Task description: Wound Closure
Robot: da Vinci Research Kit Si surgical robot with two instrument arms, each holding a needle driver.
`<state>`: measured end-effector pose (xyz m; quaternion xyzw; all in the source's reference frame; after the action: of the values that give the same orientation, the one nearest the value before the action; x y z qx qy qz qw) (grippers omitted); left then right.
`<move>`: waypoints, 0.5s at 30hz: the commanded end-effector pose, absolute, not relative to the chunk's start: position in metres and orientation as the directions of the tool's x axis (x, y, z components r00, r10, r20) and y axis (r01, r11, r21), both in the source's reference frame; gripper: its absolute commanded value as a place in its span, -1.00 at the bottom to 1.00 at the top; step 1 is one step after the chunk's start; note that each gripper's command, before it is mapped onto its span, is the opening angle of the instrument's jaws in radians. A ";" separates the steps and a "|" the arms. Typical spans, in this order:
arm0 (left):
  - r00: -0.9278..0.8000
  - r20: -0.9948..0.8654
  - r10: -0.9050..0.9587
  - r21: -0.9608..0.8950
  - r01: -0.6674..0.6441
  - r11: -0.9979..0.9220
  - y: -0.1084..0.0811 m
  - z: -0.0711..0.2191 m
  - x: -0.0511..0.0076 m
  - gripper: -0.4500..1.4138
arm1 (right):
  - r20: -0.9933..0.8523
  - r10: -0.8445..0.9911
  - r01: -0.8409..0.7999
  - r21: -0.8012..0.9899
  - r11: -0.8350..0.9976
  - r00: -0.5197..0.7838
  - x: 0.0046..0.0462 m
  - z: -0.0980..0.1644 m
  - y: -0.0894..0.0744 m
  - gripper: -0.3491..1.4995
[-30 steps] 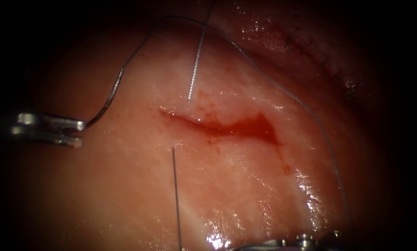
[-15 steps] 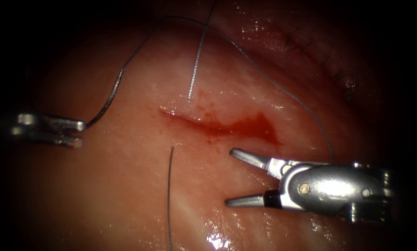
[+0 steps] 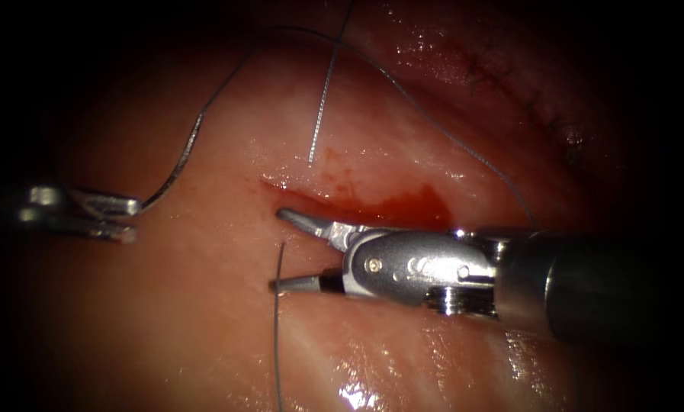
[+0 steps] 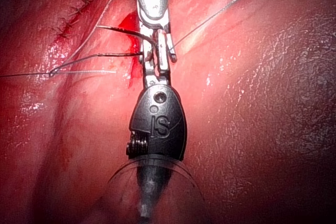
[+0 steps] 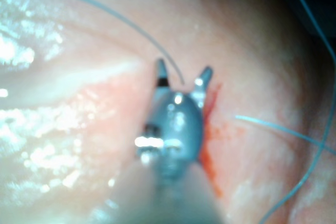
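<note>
Needle: thin curved steel needle [image 3: 178,164], left of the cut, clear of the pink glistening tissue [image 3: 204,320].
Left tool [image 3: 124,217]: clamps the needle partway along its curve.
Right tool [image 3: 280,250]: jaws spread, empty, straddling dark thread [image 3: 277,336] beside the red-filled cut [image 3: 372,206].

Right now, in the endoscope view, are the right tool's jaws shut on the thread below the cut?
No: the right tool stands with jaws spread, the thread between them, ungripped.
</note>
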<state>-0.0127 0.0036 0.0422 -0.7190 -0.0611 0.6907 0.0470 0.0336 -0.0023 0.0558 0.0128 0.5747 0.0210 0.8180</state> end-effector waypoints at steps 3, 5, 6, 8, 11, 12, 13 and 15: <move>0.040 -0.987 0.156 -0.155 0.024 -0.988 0.003 0.043 -0.0131 -1.00 | -0.939 0.031 0.006 0.035 0.999 0.341 0.0350 0.057 -0.003 0.78; 0.040 -0.987 0.156 -0.155 0.024 -0.988 0.003 0.043 -0.0132 -1.00 | -0.940 0.023 0.017 0.031 0.999 0.341 0.0352 0.056 -0.003 0.62; 0.040 -0.987 0.156 -0.155 0.024 -0.988 0.003 0.043 -0.0132 -1.00 | -0.940 0.023 0.017 0.031 0.999 0.341 0.0352 0.056 -0.003 0.62; 0.039 -0.987 0.155 -0.155 0.024 -0.988 0.003 0.043 -0.0132 -1.00 | -0.945 0.023 0.037 0.037 0.999 0.325 0.0355 0.056 -0.002 -0.38; 0.040 -0.987 0.156 -0.155 0.024 -0.988 0.003 0.043 -0.0131 -1.00 | -0.954 0.021 0.043 0.036 0.998 0.299 0.0352 0.056 -0.003 -1.00; 0.040 -0.987 0.156 -0.155 0.025 -0.988 0.003 0.043 -0.0131 -1.00 | -0.955 0.022 0.045 0.036 0.998 0.294 0.0351 0.056 -0.003 -1.00; 0.040 -0.987 0.156 -0.155 0.025 -0.988 0.003 0.043 -0.0130 -1.00 | -0.955 0.022 0.044 0.037 0.998 0.295 0.0349 0.056 -0.003 -1.00; 0.040 -0.987 0.156 -0.155 0.025 -0.988 0.003 0.043 -0.0131 -1.00 | -0.954 0.022 0.040 0.036 0.999 0.299 0.0346 0.055 -0.003 -1.00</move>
<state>-0.0126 0.0035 0.0423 -0.7189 -0.0609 0.6908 0.0467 0.0338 -0.0028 0.0543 0.0252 0.5911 -0.0057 0.8062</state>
